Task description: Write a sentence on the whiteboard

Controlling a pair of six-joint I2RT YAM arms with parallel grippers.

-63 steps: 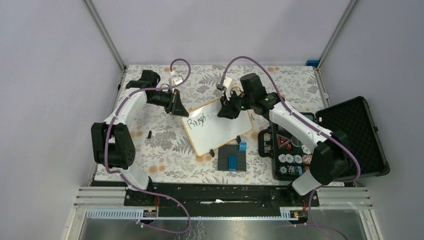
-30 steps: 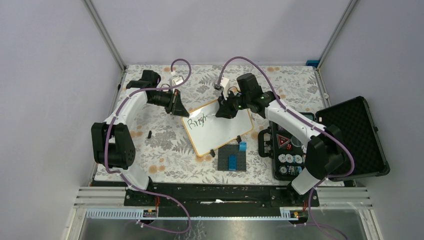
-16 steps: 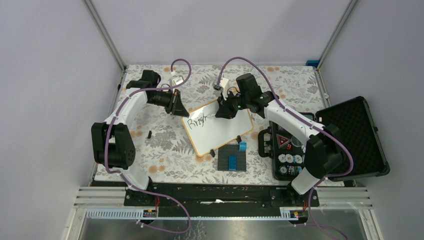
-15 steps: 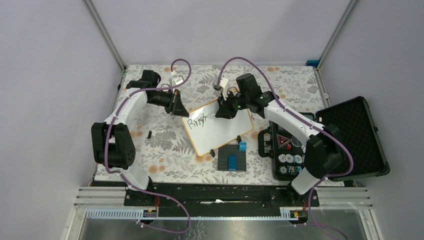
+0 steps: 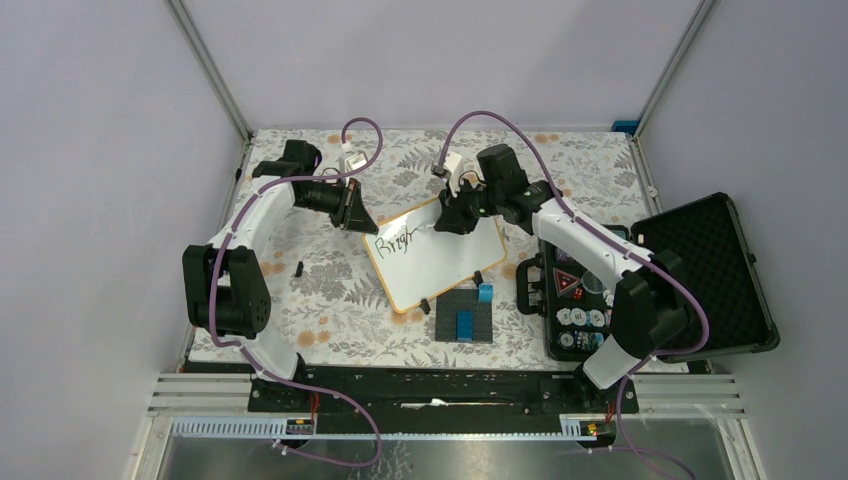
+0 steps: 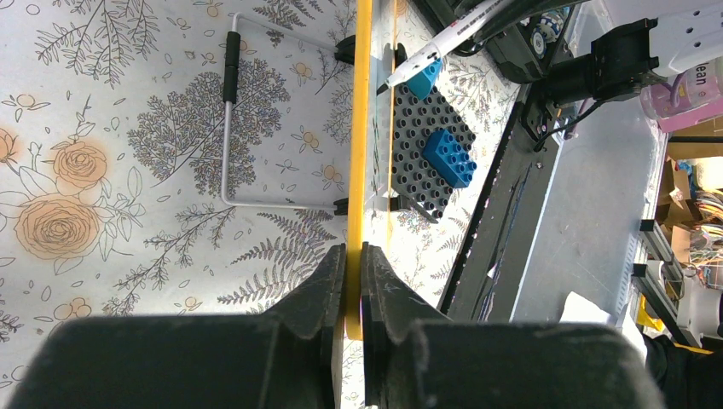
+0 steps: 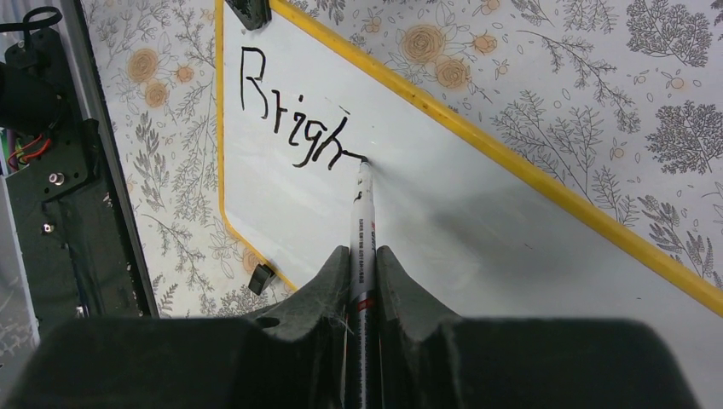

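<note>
Holding the board firm is the left half of this step. At centre-left of the top view your left gripper (image 5: 355, 216) is clenched on the left edge of the white, orange-framed rectangular whiteboard (image 5: 440, 268). Its own wrist view shows both jaws pinched flat against the yellow rim. Don't loosen or twist that pinch while the pen is down (the board stands on small black feet, so I judge a sideways push could rock or slide it on the floral tablecloth (image 5: 320, 290)).

The board lies mid-table, turned at an angle. In the upper left of the right wrist view, the dark handwritten word (image 7: 290, 119) reads roughly "Brigh", with a stroke trailing off the h. The slim white marker with a dark tip (image 7: 361, 217) touches the board exactly at that stroke's end. Your right gripper (image 7: 362, 256) has its fingers closed tight round the barrel.

To do this well:
- Finish the t with light, even pressure.
- Draw the tip along the surface instead of digging it in.
- Lift it clear before you shift to the next word.
- Run the line parallel to the yellow frame above it.
- Space your letters so the blank white further right takes the rest of the first line.
- Leave the lower area for the second line.

Just beside the board's near edge is the dark grey studded brick plate with blue bricks (image 5: 465, 320), and the open black case of poker chips (image 5: 700, 270) lies further right. Sweep the forearm high over both.
</note>
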